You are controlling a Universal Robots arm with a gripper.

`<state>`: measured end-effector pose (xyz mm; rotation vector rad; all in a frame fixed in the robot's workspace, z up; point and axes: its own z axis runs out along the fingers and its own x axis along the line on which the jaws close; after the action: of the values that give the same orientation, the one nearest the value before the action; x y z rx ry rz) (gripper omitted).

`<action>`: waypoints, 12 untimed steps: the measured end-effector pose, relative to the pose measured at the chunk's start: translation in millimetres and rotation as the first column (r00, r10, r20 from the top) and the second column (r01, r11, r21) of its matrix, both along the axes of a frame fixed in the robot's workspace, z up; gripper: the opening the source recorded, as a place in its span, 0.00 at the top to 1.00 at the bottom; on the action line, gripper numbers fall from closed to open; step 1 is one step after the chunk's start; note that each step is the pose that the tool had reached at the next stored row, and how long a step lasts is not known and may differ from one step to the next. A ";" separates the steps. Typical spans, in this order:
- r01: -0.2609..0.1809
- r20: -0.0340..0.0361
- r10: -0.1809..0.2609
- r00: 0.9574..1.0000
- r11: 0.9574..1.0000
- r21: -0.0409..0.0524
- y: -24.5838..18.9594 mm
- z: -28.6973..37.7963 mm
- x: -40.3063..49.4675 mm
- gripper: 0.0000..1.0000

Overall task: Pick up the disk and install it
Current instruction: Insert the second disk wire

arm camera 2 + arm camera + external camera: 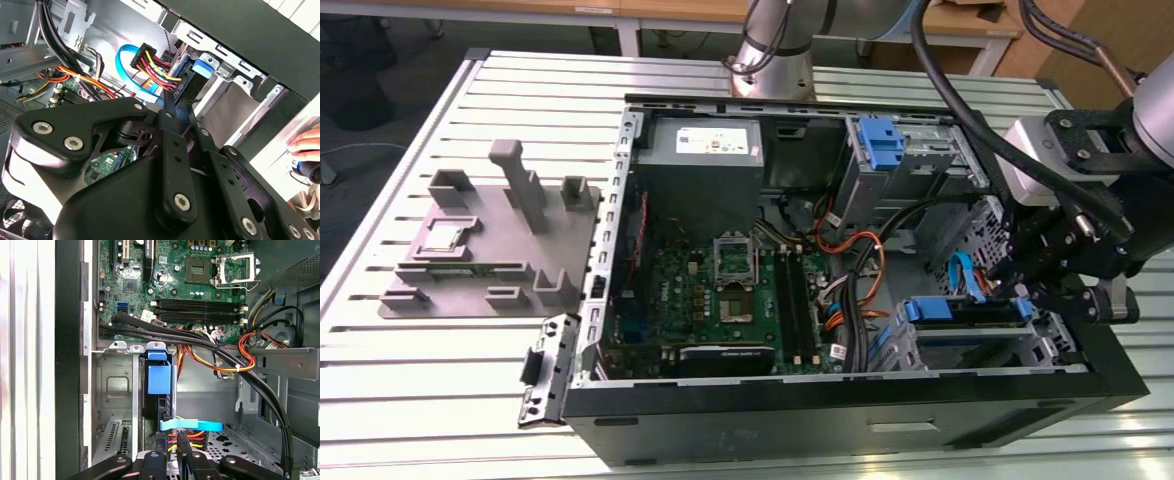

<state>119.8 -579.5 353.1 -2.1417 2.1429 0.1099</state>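
Pincer (171,452) is down inside the case (854,405), its tips part open around the disk (159,390) that stands on edge in the bay by the near bench edge. Best to push straight and slow, clear of the cables (200,432)

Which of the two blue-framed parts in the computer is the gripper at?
The disk in the lower bay, at the gripper; the other blue bracket sits far up.

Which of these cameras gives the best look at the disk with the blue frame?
The first wrist view: the disk stands edge-on in its bay, its blue carrier facing the camera. The exterior view shows its blue end beside the gripper. The second wrist view catches a blue corner behind the linkage.
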 end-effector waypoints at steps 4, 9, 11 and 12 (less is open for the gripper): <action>0.000 0.000 0.000 1.000 1.000 0.000 0.0 0.0 0.0 0.76; 0.000 0.000 0.000 1.000 1.000 0.000 0.0 0.0 0.0 0.76; 0.000 0.000 0.000 1.000 1.000 0.000 0.0 0.0 0.0 0.78; 0.001 0.000 -0.001 1.000 1.000 0.000 0.0 0.0 0.0 0.78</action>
<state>119.8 -579.5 353.0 -2.1410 2.1435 0.1100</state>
